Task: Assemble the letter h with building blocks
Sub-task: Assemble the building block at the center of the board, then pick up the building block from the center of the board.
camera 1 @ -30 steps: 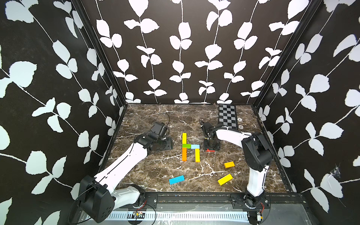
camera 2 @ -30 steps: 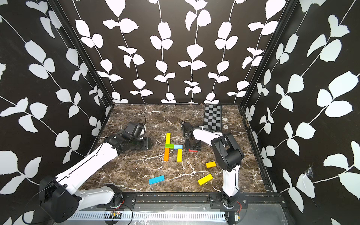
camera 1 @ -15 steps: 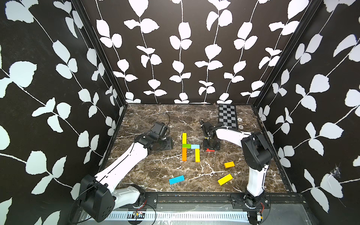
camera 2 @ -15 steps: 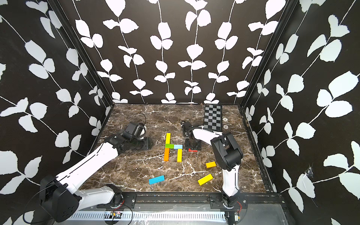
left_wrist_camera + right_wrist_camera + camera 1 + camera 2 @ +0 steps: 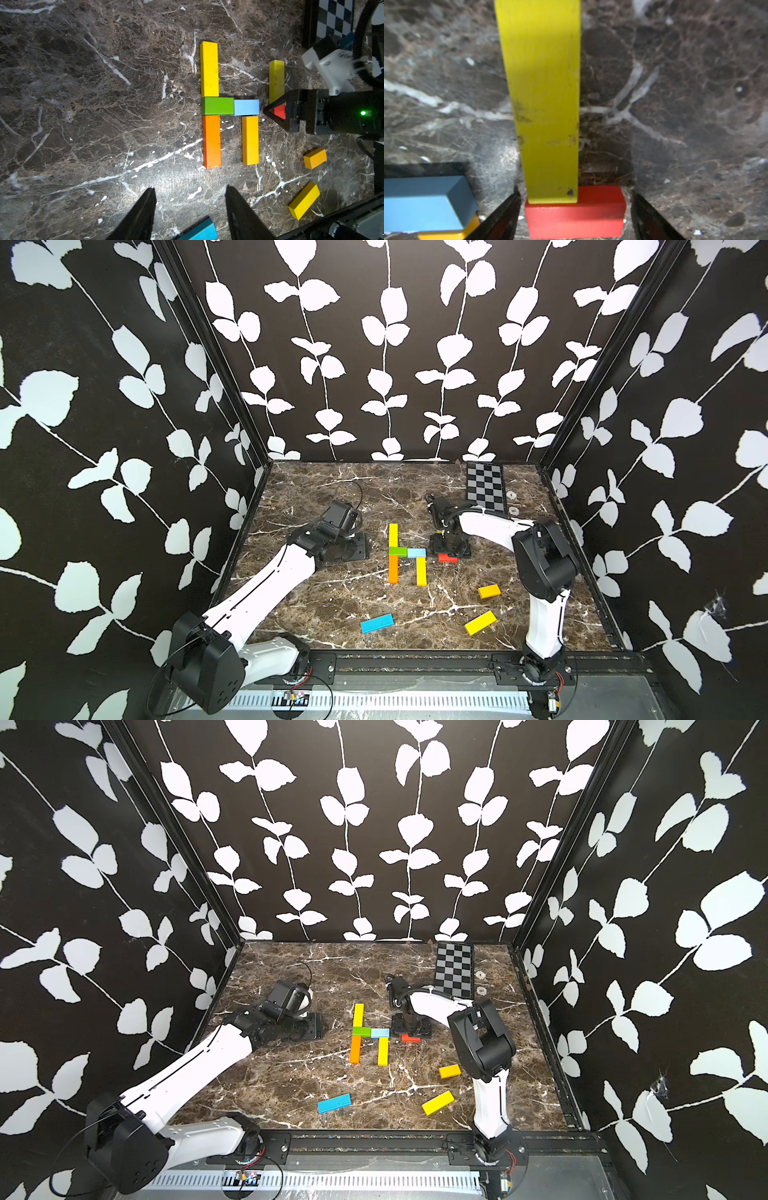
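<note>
Building blocks (image 5: 393, 568), nearest first: a blue block (image 5: 376, 623) and a yellow block (image 5: 480, 622) lie loose by the front rail (image 5: 415, 657), a short orange-yellow block (image 5: 489, 591) just behind. Mid-table, five joined blocks (image 5: 397, 551) lie flat. Left gripper (image 5: 190, 188): jaws apart, empty. Right gripper (image 5: 575, 195): jaws apart astride a red block (image 5: 575, 216), apparently clear of it; a lime-yellow block (image 5: 544, 99) abuts its far side.

A: What sits inside the right gripper (image 5: 576, 197)?
B: A short glossy red block (image 5: 575, 216), with narrow gaps to its black fingers (image 5: 500, 218). A long flat yellow block (image 5: 544, 93) meets it end-on on the brown marble tabletop (image 5: 685, 104).
A: Nearby?
B: A light blue block (image 5: 421, 203) touching an orange-yellow block (image 5: 446, 235).
</note>
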